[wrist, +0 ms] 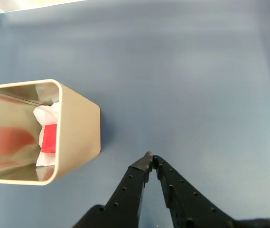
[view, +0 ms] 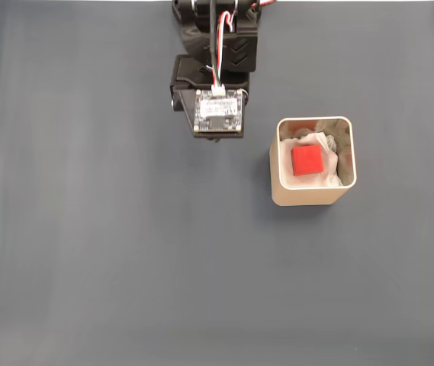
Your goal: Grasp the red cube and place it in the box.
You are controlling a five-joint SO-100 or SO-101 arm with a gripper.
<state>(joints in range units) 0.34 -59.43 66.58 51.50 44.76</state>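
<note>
From my wrist view, the tool (wrist: 150, 159) is nearest to me, coming up from the bottom edge with its two black fingers (wrist: 130, 187) pressed together at the tips, clenched on nothing. Below it lies bare blue-grey table (wrist: 196, 85).

Off to the left in that view stands the box (wrist: 80, 128), beige with rounded corners, well apart from the tool. Its shiny inner wall carries a red reflection, and past the near rim I see a slice of the red cube (wrist: 50, 137) sitting on white padding (wrist: 44, 114).

In the fixed view the arm (view: 217, 76) hangs at the top centre, its circuit board facing the camera. The box (view: 312, 195) sits to the right and a little lower, upright with its opening facing up. The red cube (view: 307, 160) rests inside it, left of middle, top face level, edges close to square with the box walls. Being a cube, it has no long axis to report. Crumpled white padding (view: 331, 149) surrounds it.
</note>
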